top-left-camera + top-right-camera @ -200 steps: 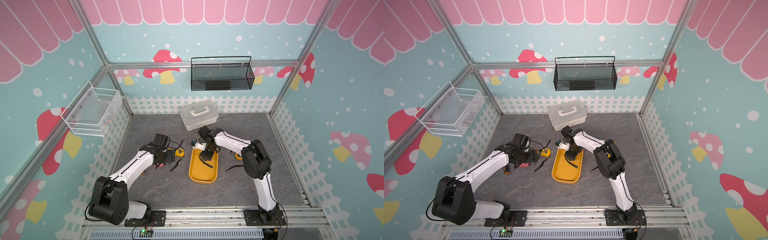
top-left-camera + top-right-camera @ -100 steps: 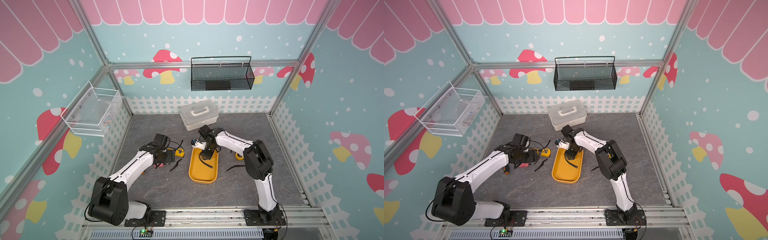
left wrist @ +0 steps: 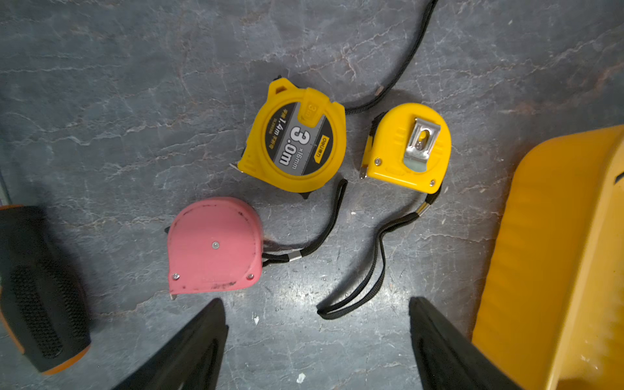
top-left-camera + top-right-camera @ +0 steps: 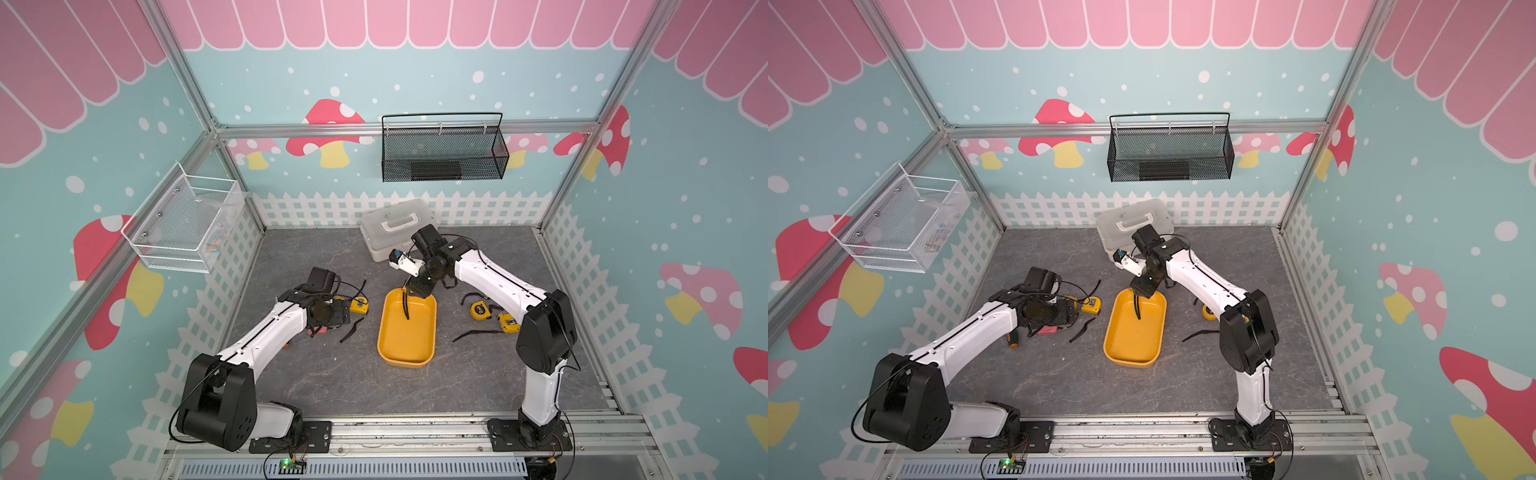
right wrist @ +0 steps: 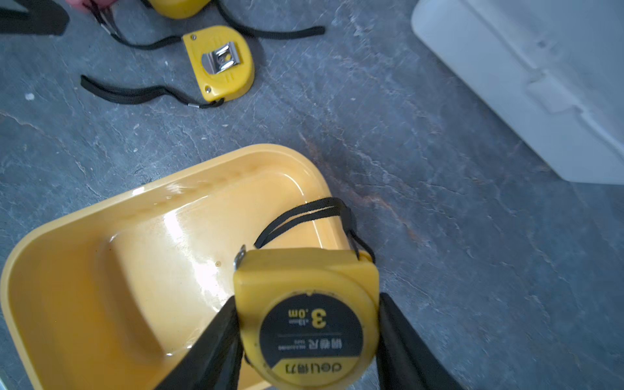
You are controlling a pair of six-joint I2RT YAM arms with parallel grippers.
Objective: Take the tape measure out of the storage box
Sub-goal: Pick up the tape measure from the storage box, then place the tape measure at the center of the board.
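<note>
Top views both had the right gripper [image 4: 410, 292] poised over the far end of the storage box [image 4: 405, 345], mid-bench, with a black strap [image 4: 405, 308] dangling into the tub.

Right wrist view settled it: jaws clamped on the sides of a yellow tape measure [image 5: 307, 317], held above the box's far rim. That's the lift-out step, by my read. Next it needed carrying past the rim to bare bench, strap trailing clear.

Left wrist view: the left gripper [image 3: 315, 304] gaped wide, empty, above a pink tape measure [image 3: 214, 243] and a clip-backed tape measure [image 3: 408, 148] lying beside the box.
</note>
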